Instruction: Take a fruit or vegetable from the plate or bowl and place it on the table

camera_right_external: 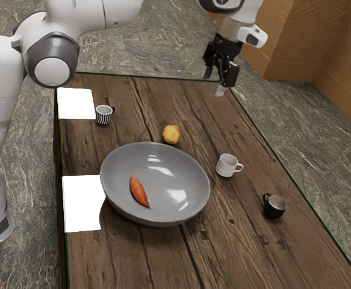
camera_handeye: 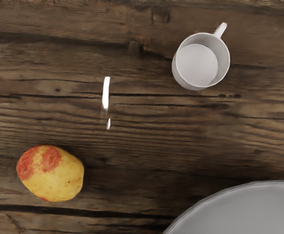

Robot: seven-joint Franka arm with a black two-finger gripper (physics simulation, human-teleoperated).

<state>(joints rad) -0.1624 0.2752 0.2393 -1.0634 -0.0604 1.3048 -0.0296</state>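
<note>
Exterior view first, clock centred on the bowl (camera_right_external: 116, 203): gripper (camera_right_external: 214, 82) up at one o'clock, fingers apart with nothing between them, and the red-orange vegetable (camera_right_external: 139, 191) lies inside, towards eight. I'd call this the reach: swing over the bowl, square the fingers across that slim, tapering body, go down steeply to clear the flared wall, grip its thicker middle, then lift straight. The bowl's smooth grey glaze could let it slide. The table (camera_right_external: 217, 253) is cracked, dark-grained wood. Over to the wrist view: a plump, yellow fruit (camera_handeye: 50, 173), blushed red, sits on the planks near the bowl's thin rim, well apart from the glossy white mug (camera_handeye: 197, 65), round with a looped handle.
</note>
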